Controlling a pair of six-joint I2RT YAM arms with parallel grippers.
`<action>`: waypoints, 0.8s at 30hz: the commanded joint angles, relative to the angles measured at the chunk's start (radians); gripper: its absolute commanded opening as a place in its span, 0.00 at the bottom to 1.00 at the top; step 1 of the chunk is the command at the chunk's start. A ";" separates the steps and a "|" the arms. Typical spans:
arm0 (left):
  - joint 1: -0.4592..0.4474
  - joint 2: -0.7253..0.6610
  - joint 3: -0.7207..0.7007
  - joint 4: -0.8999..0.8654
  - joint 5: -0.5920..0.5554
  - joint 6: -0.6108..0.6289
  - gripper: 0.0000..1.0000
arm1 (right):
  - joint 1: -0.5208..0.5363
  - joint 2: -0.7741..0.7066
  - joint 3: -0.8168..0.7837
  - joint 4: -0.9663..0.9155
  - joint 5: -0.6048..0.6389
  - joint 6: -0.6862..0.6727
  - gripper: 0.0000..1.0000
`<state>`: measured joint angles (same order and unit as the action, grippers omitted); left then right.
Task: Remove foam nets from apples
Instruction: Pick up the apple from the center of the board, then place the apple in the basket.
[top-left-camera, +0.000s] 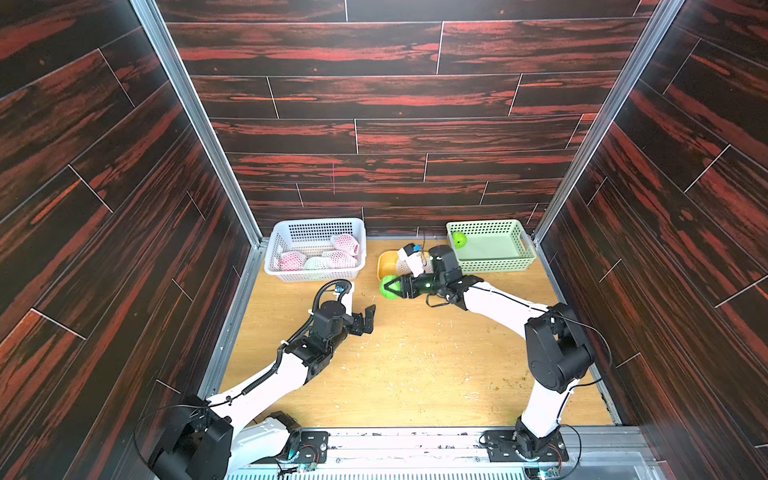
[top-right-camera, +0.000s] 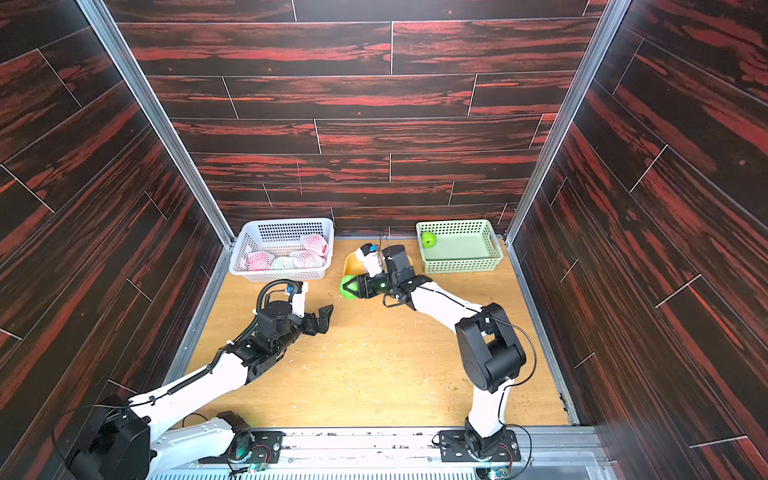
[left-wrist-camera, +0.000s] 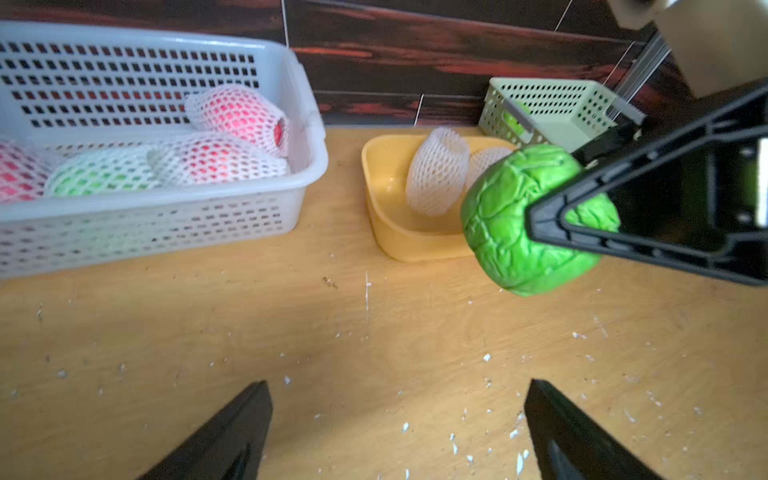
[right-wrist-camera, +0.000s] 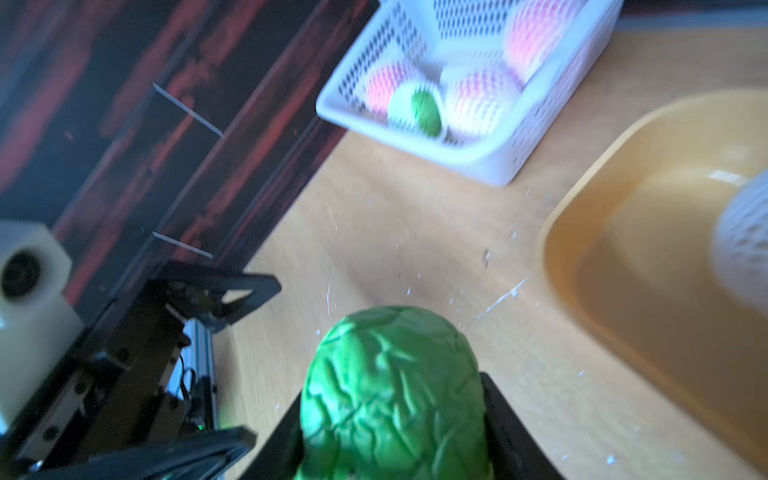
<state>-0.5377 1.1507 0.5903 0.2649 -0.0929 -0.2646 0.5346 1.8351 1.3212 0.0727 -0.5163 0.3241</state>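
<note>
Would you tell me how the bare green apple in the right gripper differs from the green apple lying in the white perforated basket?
The bare green apple wears no net and shows creased skin; the basket's green apple is wrapped in a white foam mesh net. The bare one is clamped in the right gripper; the wrapped one lies in the white perforated plastic basket beside netted red apples. Both are green.
</note>
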 joint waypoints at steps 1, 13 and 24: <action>0.002 0.021 0.073 0.064 0.083 0.014 1.00 | -0.062 -0.022 0.059 -0.010 -0.033 0.044 0.14; -0.051 0.197 0.277 0.066 0.147 0.068 1.00 | -0.428 0.146 0.363 -0.272 0.222 -0.026 0.16; -0.033 0.244 0.256 0.142 0.044 0.000 1.00 | -0.533 0.614 0.992 -0.670 0.288 -0.104 0.19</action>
<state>-0.5850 1.3891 0.8501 0.3702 -0.0071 -0.2348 -0.0181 2.3497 2.2082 -0.4107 -0.2222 0.2569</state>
